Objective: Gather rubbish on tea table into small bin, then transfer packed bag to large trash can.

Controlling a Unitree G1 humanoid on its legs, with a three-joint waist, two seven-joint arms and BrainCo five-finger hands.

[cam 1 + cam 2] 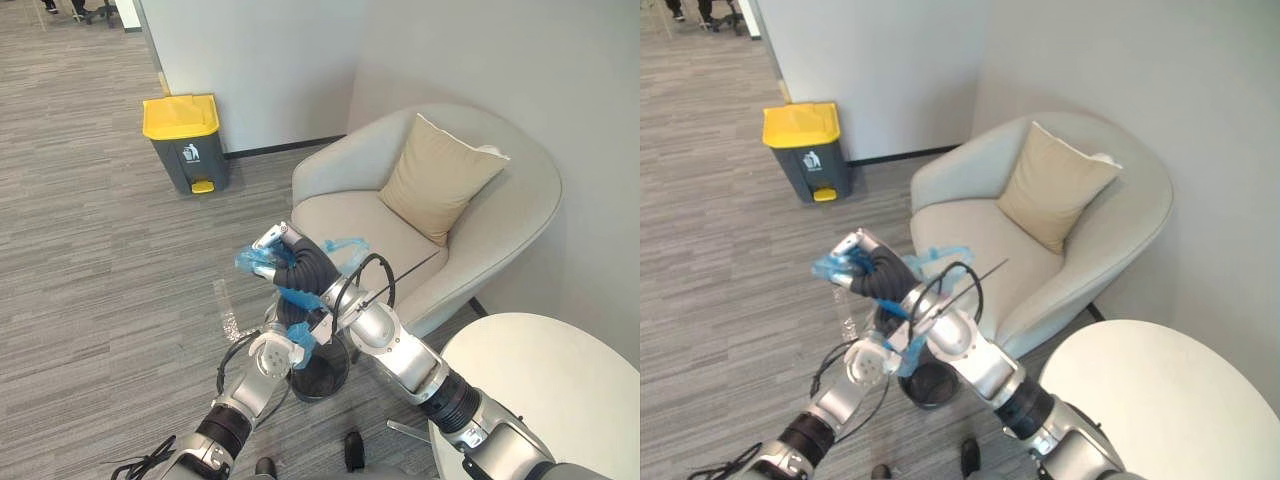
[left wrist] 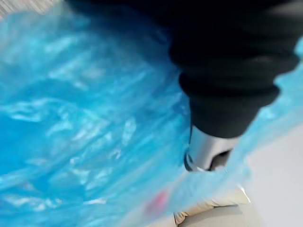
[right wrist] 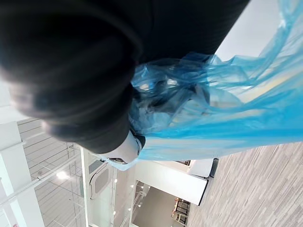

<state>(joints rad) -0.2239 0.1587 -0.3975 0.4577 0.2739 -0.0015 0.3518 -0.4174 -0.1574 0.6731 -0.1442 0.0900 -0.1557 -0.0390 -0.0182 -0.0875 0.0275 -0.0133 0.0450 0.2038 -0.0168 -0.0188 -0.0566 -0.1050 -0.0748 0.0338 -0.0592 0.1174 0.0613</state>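
Note:
A blue plastic bag (image 1: pixel 300 290) hangs stretched between my two hands above the small black bin (image 1: pixel 322 376) on the floor. My right hand (image 1: pixel 272 250) is raised in front of the armchair, fingers curled round the bag's upper edge, with blue film (image 3: pixel 199 109) bunched over them. My left hand (image 1: pixel 275 355) is lower, above the bin behind my right arm, and is closing on a strip of the same bag (image 2: pixel 85 118). The large grey trash can with a yellow lid (image 1: pixel 185 140) stands shut against the far wall.
A beige armchair (image 1: pixel 510 230) with a tan cushion (image 1: pixel 438 178) stands to the right of the bag. A white round table (image 1: pixel 560 385) is at the lower right. Grey wood-look floor (image 1: pixel 90 270) stretches from the bin to the trash can.

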